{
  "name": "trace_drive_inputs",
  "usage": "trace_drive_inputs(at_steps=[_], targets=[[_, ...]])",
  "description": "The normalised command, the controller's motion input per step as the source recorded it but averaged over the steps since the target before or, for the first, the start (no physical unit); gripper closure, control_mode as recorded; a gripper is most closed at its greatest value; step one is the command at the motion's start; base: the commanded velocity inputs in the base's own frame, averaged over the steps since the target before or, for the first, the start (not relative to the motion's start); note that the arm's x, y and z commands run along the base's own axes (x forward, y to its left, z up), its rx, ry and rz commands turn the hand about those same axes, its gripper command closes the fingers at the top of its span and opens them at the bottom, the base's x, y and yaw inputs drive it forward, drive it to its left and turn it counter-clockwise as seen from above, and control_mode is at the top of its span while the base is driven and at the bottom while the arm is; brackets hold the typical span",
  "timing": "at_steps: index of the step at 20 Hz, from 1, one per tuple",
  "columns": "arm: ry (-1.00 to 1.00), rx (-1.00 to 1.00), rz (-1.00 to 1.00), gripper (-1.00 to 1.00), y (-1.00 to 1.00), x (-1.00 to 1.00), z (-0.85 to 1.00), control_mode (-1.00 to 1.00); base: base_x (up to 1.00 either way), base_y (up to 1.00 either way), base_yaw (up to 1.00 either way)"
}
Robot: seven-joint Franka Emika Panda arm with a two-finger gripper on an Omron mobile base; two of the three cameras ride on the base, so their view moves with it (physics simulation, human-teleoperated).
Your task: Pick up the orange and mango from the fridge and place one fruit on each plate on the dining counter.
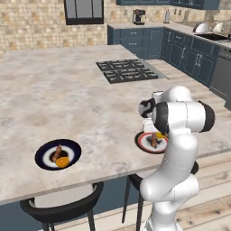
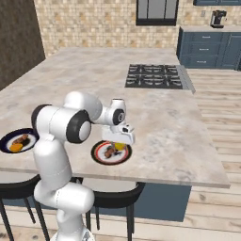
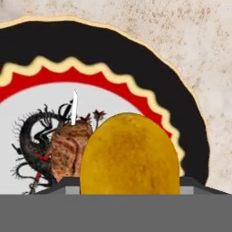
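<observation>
— Yellow is the first thing I notice: the mango (image 3: 129, 156), very close in the hand view. Where is it?

— On the red-rimmed plate (image 2: 101, 157), low between the jaws of the gripper (image 2: 118, 141). It lies just beside a brown sausage-like piece (image 3: 68, 149) on the plate's pale centre.

— Are the jaws clamped on it?

— I cannot tell. They flank the fruit, but the contact is hidden.

— And the orange (image 1: 62, 161)?

— On the blue-rimmed plate (image 1: 43, 155), touching another brown piece (image 1: 56, 153). That plate sits well apart from the red one, off to the arm's left.

— How near are the edges?

— Both plates lie near the front edge of the beige marbled surface (image 1: 67, 90). Dark stools (image 1: 63, 207) are tucked under that edge.

— What room is there to move?

— A wide stretch of bare stone lies between the plates and the black hob (image 1: 128, 71), and more between the two plates. In the right base view, stone runs on to the right of the red plate up to the corner.
</observation>
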Motion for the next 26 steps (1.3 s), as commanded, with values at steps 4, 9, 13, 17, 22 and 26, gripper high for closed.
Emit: trace_drive_inputs(at_steps=[4, 9, 13, 17, 22, 26], targets=[[-0.16, 0.04, -0.07, -1.0, 0.0, -0.48, 0.07, -1.0, 0.0, 0.0, 0.0], [-0.21, 0.01, -0.08, -1.0, 0.0, -0.55, 0.53, -1.0, 0.0, 0.0, 0.0], [-0.23, 0.0, -0.05, -1.0, 0.0, -0.42, 0.95, -1.0, 0.0, 0.0, 0.0], [-0.32, 0.0, -0.03, -1.0, 0.0, -0.44, 1.0, -1.0, 0.0, 0.0, 0.0], [-0.33, 0.0, -0.05, -1.0, 0.0, -0.5, 1.0, -1.0, 0.0, 0.0, 0.0], [-0.29, 0.0, -0.03, -1.0, 0.02, -0.53, 0.96, -1.0, 0.0, 0.0, 0.0]])
